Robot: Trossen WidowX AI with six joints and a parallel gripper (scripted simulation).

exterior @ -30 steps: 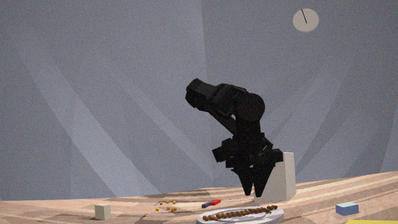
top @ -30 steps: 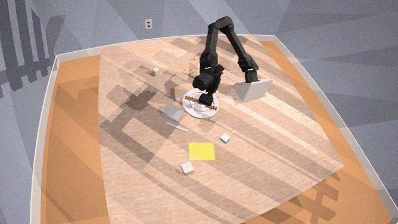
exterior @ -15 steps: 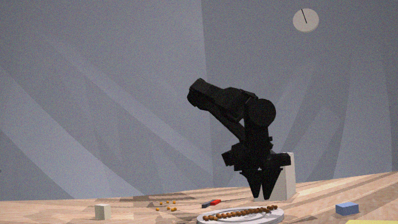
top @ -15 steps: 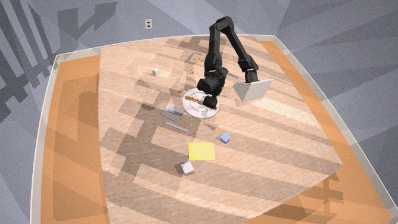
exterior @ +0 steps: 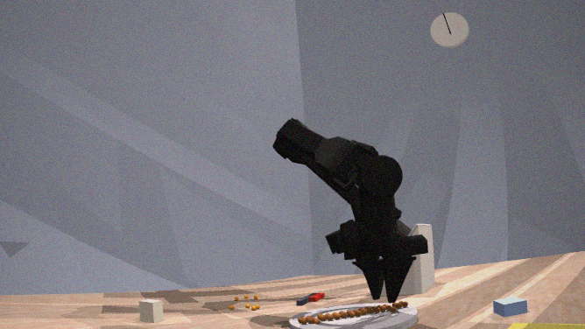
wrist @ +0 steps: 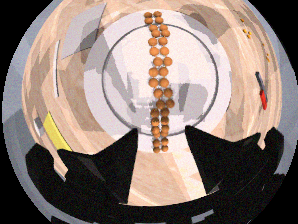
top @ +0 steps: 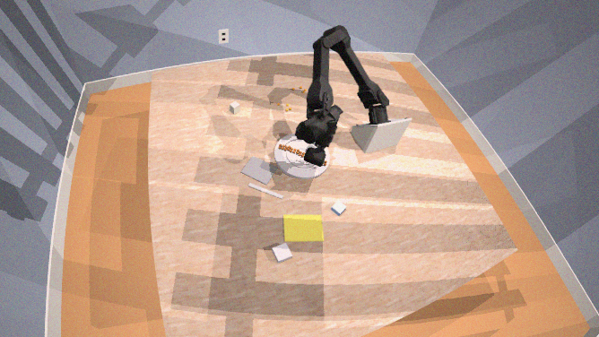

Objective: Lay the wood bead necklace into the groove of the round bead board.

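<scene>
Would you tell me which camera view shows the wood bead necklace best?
The wrist view: the necklace fills the frame's middle as a doubled strand straight across the bead board. The exterior view shows it edge-on; in the top view the gripper covers part of it.

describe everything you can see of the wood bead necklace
The wood bead necklace is a strand of small round brown-orange beads, wood by their look, bunched into a doubled, nearly straight line. It lies across the middle of the round bead board, not curled into the ring-shaped groove. Its ends reach about to the board's rim. The gripper hangs just above one end, jaws partly open and astride the strand, holding nothing; whether they touch the beads is unclear.
</scene>
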